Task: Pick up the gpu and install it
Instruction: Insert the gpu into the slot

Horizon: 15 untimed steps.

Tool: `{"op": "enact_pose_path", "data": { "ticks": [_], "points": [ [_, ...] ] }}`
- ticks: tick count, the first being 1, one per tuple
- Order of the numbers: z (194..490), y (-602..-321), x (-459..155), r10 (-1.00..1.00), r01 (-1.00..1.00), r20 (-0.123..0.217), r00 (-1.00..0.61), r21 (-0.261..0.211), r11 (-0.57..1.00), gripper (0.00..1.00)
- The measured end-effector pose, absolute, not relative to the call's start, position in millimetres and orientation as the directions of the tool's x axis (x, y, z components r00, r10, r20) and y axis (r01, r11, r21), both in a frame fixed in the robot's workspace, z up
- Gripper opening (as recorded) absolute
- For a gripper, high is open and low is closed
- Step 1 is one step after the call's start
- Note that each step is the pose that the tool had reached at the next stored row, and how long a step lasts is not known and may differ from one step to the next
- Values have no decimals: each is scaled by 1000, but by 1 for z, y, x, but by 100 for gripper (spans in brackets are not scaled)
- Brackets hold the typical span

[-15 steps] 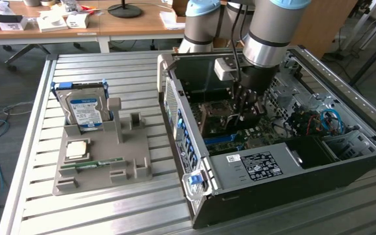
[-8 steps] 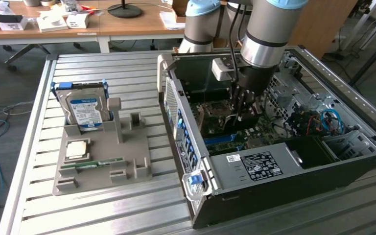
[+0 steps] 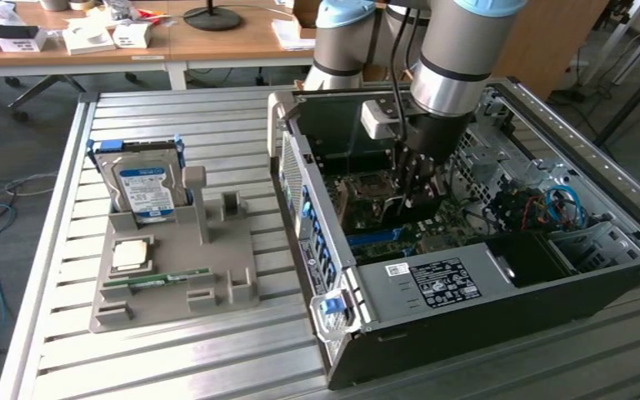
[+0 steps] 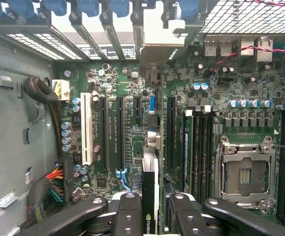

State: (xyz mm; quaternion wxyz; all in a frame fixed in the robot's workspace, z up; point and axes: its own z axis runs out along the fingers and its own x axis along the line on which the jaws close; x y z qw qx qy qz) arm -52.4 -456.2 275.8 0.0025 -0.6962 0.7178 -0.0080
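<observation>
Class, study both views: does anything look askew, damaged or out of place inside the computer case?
Nothing stands out. The gripper holds the gpu edge-on over the motherboard, parallel to the expansion slots, not tilted. No damage or loose parts show.

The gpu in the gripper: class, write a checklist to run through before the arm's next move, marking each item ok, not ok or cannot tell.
1. gpu clamped in the gripper: ok.
2. Card inside the computer case, above the motherboard: ok.
3. Card's edge lined up with a long black slot: cannot tell.
4. Card seated in a slot: cannot tell.
5. Coloured cable bundle off to the side of the card: ok.
</observation>
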Motion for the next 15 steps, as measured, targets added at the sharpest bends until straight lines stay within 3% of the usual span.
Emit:
{"op": "enact_pose_path", "data": {
  "ticks": [15],
  "points": [
    [275, -456, -62, -1000, -999, 8, -30, -15, 30, 26]
  ]
}}
